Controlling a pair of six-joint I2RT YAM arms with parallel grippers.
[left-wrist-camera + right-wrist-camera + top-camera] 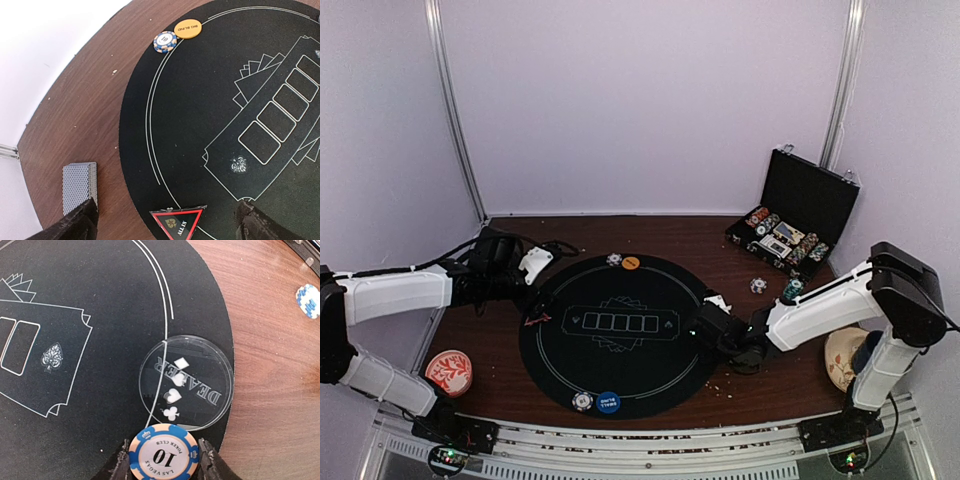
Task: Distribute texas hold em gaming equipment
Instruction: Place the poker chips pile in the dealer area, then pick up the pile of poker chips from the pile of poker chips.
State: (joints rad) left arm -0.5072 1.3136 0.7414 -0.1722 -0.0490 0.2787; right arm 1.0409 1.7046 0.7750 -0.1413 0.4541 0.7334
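The 10 chip is pinched by its rim in my right tool, the two fingers closed on opposite edges. It hangs over the right side of the black mat, just short of the clear dealer disc.

A round chip has no long axis to speak of. What counts is its face, and that is turned up toward my wrist camera. The "10" reads upside down and the chip looks roughly level with the mat.

My main worry is the dealer disc. It sits right at the mat's edge, directly ahead of the chip. If I let go a little too far forward, the chip will land on it or nudge it onto the bare bench. A rim grip on smooth clay is also thin. If I tilt the chip as I lower it, it could slip, land on edge and roll toward the stray chip on the wood.

My left tool stands wide with nothing in it, on the far side of the mat. The red triangle marker lies between its fingers, and the card deck is just beside the left one. If that tool closes carelessly, it could drag the deck.
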